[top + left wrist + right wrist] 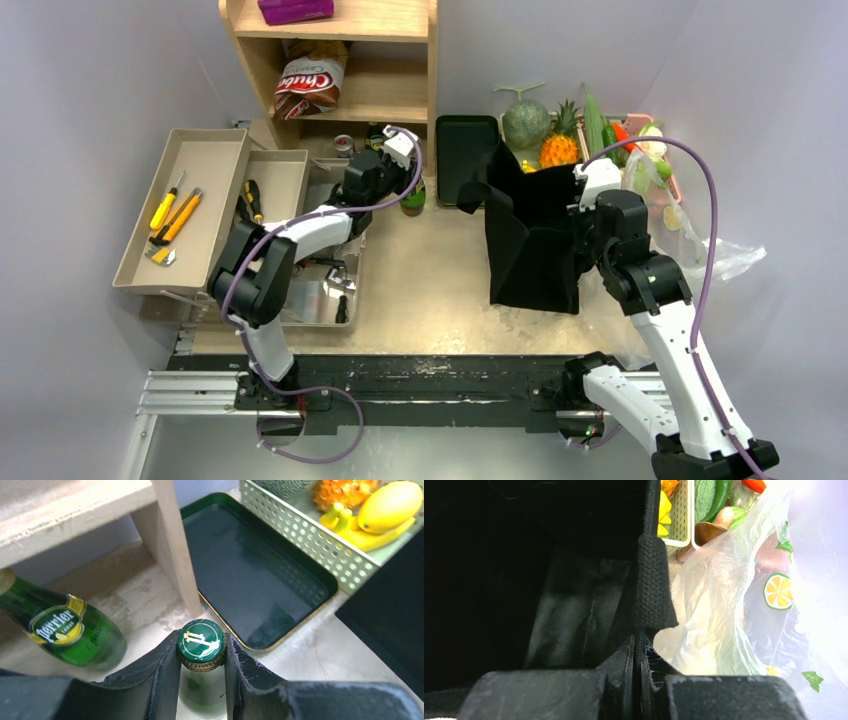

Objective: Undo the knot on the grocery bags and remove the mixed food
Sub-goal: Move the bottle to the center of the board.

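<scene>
The left gripper (201,649) is clamped on the neck of a green bottle (201,640), one finger on each side just under the cap. The bottle stands upright on the table (320,655), at the foot of the shelf (170,545) and just beside the near corner of the flat tray (250,570). A second bottle (70,630), labelled Perrier, stands beneath the shelf, near the held one but apart from it.

The right gripper (638,647) has its fingers pressed together on the rim of the black bag (535,250), right below the woven strap (653,580). The bag stands open in the middle of the table, its mouth up. What is inside cannot be made out.

The plastic bag (719,610), printed with lemon slices, lies crumpled against the black bag's right side.

Behind both bags, a basket (300,535) holds a melon (526,122) and a pineapple, and a second, pink one holds a cucumber (594,125). A chip packet (308,85) sits on the shelf.
</scene>
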Robot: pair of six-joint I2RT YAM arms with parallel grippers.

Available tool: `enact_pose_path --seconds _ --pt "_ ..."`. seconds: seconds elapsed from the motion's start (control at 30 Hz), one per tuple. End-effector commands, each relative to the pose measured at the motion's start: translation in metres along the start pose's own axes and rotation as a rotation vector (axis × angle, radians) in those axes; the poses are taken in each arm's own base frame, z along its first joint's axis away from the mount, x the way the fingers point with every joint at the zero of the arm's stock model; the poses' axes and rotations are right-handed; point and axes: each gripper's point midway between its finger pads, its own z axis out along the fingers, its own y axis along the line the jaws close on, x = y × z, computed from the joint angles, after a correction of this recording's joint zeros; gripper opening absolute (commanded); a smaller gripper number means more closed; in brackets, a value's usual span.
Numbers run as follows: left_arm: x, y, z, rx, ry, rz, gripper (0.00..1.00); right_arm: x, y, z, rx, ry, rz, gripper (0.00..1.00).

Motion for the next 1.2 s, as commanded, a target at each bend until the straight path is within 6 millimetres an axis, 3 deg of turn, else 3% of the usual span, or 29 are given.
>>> enact_pose_path --seconds 0.0,0.5,0.87,1.17 --pt "-0.078 0.034 0.020 -0.113 -0.234 0.061 0.00 -0.016 -0.008 -0.009 0.019 -0.043 0.004 0.00" --pt "-0.101 0.073 0.064 -0.218 -0.291 0.113 0.00 -0.016 -0.012 -0.008 0.034 -0.031 0.006 0.00" --pt "-0.093 0.091 0.077 -0.268 -0.278 0.092 0.00 -0.018 -0.014 -0.007 0.036 -0.025 0.007 0.00" --pt "-0.092 0.093 0.082 -0.271 -0.280 0.025 0.00 -0.016 -0.012 -0.006 0.024 -0.015 0.007 0.00"
